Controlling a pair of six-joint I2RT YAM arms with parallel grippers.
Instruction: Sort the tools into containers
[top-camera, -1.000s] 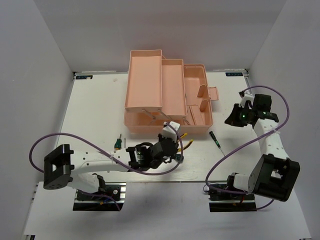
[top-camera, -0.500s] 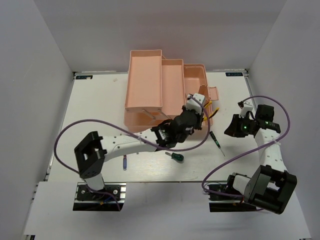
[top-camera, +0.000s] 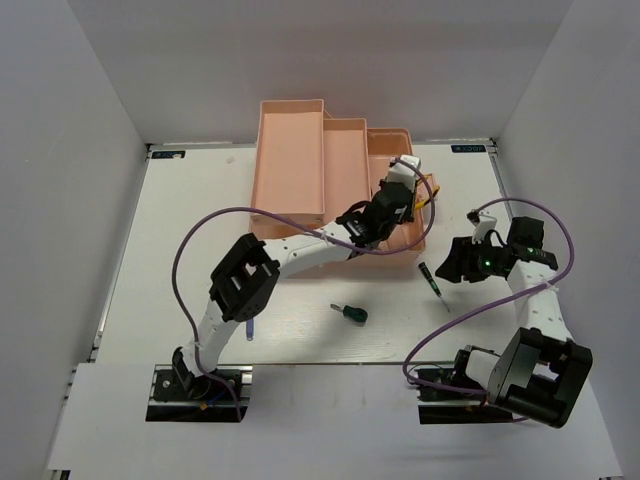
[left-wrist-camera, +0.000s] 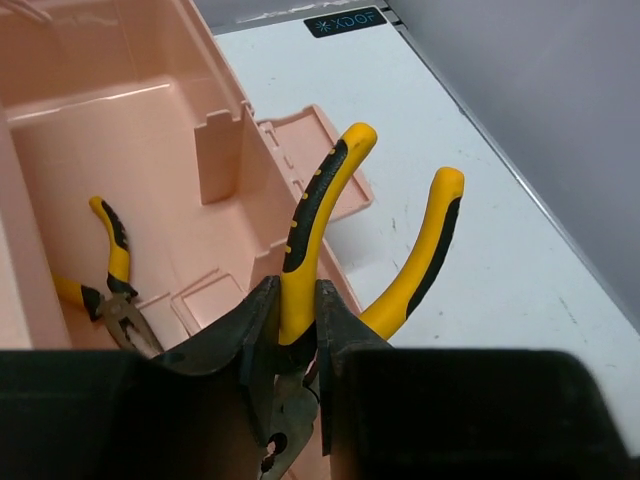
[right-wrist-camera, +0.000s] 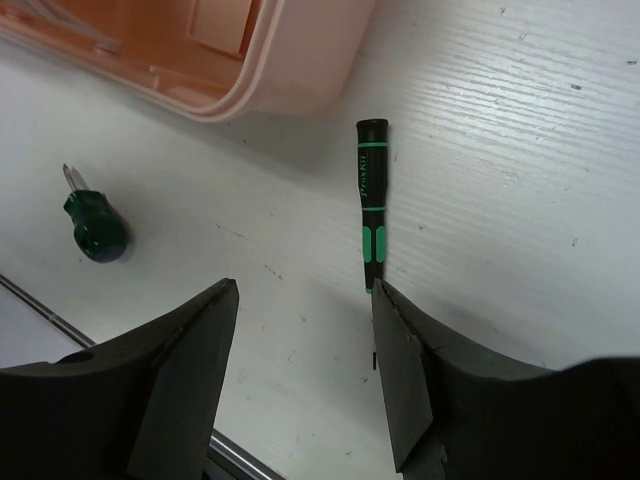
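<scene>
While left tool (left-wrist-camera: 297, 322) clamps pliers (left-wrist-camera: 320, 190), right tool (right-wrist-camera: 305, 300) stands wide; green-handled screwdriver (right-wrist-camera: 371, 190) lies just ahead, long axis pointing away

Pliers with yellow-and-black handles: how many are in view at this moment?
2. One pliers is clamped in the left gripper at the toolbox's right end; the other pliers lies inside a toolbox compartment. The arm hides part of the box from above.
</scene>
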